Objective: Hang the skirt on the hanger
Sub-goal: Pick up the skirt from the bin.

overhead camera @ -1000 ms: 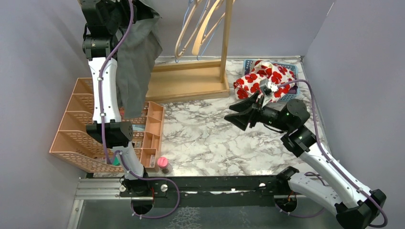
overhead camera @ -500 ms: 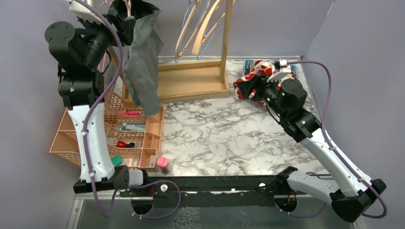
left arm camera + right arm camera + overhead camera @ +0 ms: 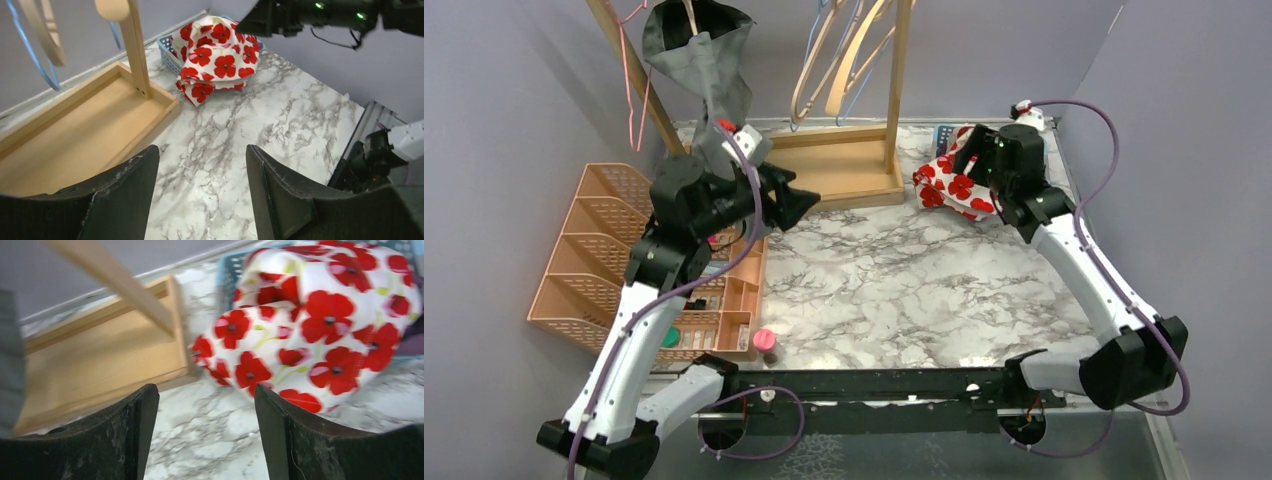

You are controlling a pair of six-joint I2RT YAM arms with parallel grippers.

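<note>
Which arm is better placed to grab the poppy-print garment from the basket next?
Right, probably. The right end effector hangs open just short of the poppy-print garment, facing it. The left end effector, also open, sits across the table near the wooden rack base.

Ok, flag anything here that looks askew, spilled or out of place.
The grey skirt hangs bunched and lopsided from the rack, not spread flat. The poppy-print cloth spills over the blue basket onto the marble table.
</note>
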